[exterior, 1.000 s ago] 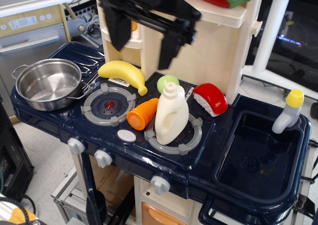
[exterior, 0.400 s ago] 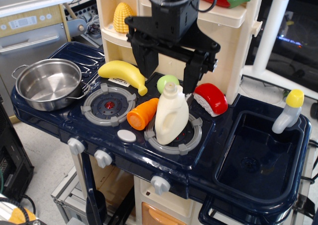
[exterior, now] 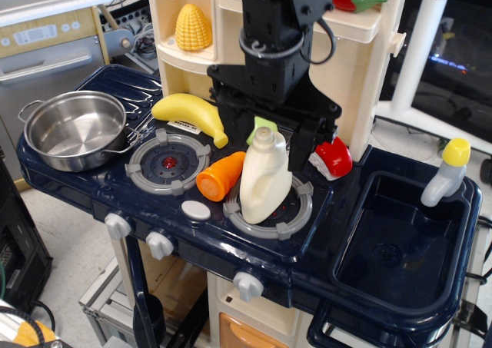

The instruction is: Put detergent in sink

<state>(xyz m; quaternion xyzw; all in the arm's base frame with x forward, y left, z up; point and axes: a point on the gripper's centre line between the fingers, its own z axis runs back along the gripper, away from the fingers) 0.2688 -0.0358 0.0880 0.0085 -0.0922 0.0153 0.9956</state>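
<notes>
The cream-white detergent jug point(exterior: 265, 181) stands upright on the right burner of the toy stove. My black gripper point(exterior: 270, 137) is open just above and behind it, its two fingers point(exterior: 235, 129) spread to either side of the jug's round cap, not touching it. The navy-blue sink point(exterior: 400, 240) lies to the right of the stove and holds nothing.
An orange carrot point(exterior: 221, 176) leans against the jug's left side. A banana point(exterior: 190, 113), a steel pot point(exterior: 74, 128), a green fruit point(exterior: 263, 125) and a red-white piece point(exterior: 333, 157) sit around it. The grey faucet point(exterior: 446, 173) stands at the sink's back right. A cream shelf unit point(exterior: 192, 67) rises behind.
My gripper has come down and toward the jug, from above the stove to straddling the jug's cap. The jug and other things have not moved.
</notes>
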